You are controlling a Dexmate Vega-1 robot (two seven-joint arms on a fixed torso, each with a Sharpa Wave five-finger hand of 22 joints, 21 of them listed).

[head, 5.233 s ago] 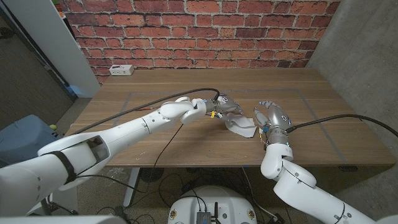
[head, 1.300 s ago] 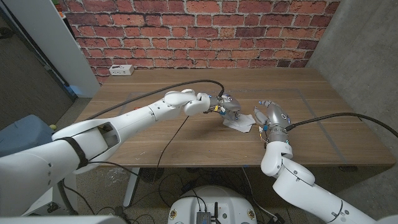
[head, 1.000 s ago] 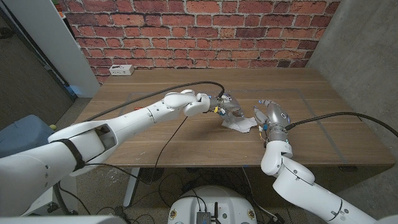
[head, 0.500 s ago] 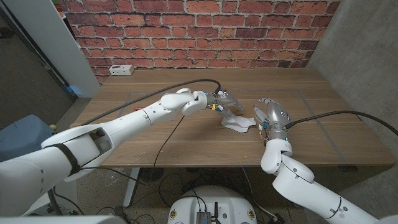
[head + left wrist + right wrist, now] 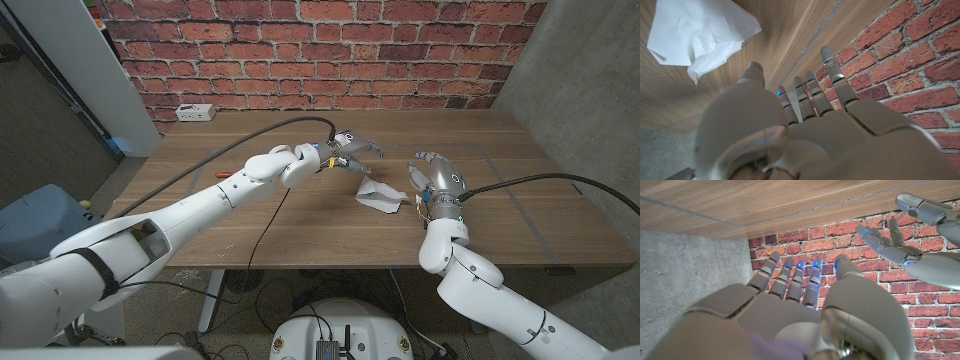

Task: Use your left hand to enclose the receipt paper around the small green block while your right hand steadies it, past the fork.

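- A crumpled white receipt paper (image 5: 379,196) lay on the wooden table (image 5: 250,215), bunched into a low, loose heap near the table's middle, between the two robot hands.
- The small green block was not visible; it may have been under the paper, but the pictures could not confirm that. No fork could be made out either.
- The left hand (image 5: 352,149) hovered above the table, behind and to the left of the paper, clear of it. Its fingers were spread apart and held nothing.
- In the left wrist view, the same paper (image 5: 700,35) showed beyond the left hand's extended fingers (image 5: 812,95), with bare wood between them.
- The right hand (image 5: 437,181) stood just to the right of the paper, fingers apart and holding nothing. It did not touch the paper's edge.
- The paper's long axis seemed to run from back-left to front-right across the table, with a raised peak toward the left hand and a wider, flatter end toward the front.
- Likely risk: with neither hand pressing on it, the springy folds could open and uncover the block.
- Another risk: a left-hand reach coming in low could push the whole heap sideways, because the right hand was not bracing it.
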